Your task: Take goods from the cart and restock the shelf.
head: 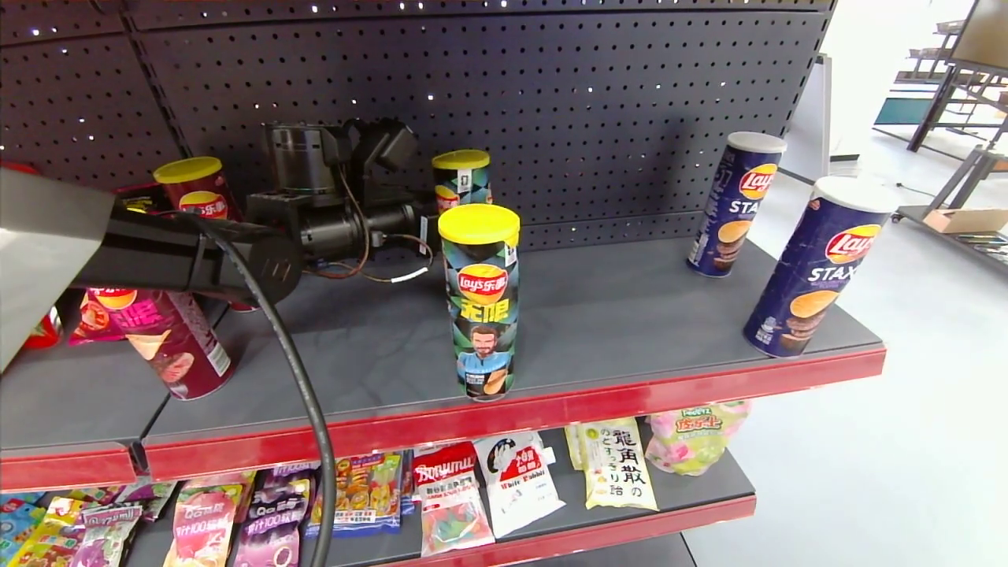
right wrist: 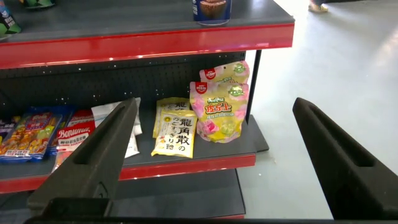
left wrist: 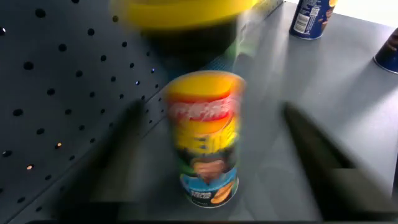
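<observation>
The left pincer (left wrist: pixel 211 115), fingers apart, is facing the upright yellow-lidded green cylindrical chip can (head: pixel 461 179) standing at its 3 o'clock, rear of the grey metal shelf (head: pixel 630 315); the right pincer (right wrist: pixel 214 130) is gaping idle.

— Top shelf (head: pixel 630 315) tally: green cans (head: pixel 479 315) with yellow lids, two!
— Blue cans (head: pixel 815 268) with white lids, two as well. One red can (head: pixel 197 197), one magenta can (head: pixel 177 346).
— Candy bags (head: pixel 606 465) below overlap; no firm count.
</observation>
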Controlling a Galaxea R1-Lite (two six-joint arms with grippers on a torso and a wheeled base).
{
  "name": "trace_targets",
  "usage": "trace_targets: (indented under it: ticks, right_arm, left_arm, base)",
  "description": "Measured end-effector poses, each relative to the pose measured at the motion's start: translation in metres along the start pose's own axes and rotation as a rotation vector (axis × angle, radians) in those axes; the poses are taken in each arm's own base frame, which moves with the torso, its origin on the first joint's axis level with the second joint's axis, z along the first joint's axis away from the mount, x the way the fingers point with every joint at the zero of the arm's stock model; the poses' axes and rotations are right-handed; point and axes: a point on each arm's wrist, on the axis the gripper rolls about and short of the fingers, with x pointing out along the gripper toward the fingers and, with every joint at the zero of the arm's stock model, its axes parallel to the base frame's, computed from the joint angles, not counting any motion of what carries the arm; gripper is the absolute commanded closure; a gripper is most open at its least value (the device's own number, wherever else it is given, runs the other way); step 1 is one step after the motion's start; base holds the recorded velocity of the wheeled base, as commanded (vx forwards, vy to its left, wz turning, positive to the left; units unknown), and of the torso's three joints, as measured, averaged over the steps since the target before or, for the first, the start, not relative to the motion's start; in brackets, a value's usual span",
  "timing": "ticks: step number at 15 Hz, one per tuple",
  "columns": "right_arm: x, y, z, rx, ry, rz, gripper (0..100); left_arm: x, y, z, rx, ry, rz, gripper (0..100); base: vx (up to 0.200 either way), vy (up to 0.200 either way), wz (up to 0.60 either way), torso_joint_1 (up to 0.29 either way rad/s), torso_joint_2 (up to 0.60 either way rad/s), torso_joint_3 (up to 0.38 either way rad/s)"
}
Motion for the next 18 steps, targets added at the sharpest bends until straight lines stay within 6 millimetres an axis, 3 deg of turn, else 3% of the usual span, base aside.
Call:
trace_targets:
  ticks: [4, 7, 13, 18]
  right_arm:
    - [0.0, 0.0, 0.0, 0.0, 0.0, 0.001, 0]
    - [0.0, 0.0, 0.0, 0.0, 0.0, 0.001, 0]
    - [0.0, 0.0, 0.0, 0.0, 0.0, 0.001, 0]
    - [0.0, 0.0, 0.0, 0.0, 0.0, 0.001, 0]
  left_arm:
    - [-0.005, -0.003, -0.004, -0.01, 0.022, 0.003, 0]
    - [-0.026, -0.006, -0.013, -0.034, 0.067, 0.014, 0]
    - [-0.099, -0.019, -0.043, -0.111, 0.197, 0.071, 0]
    - [-0.195, -0.068, -0.058, -0.143, 0.24, 0.11, 0]
  base:
    - [0.0, 0.0, 0.0, 0.0, 0.0, 0.0]
    - [0.0, 0.0, 0.0, 0.0, 0.0, 0.0]
    - [0.0, 0.0, 0.0, 0.0, 0.0, 0.0]
    - [0.0, 0.0, 0.0, 0.0, 0.0, 0.0]
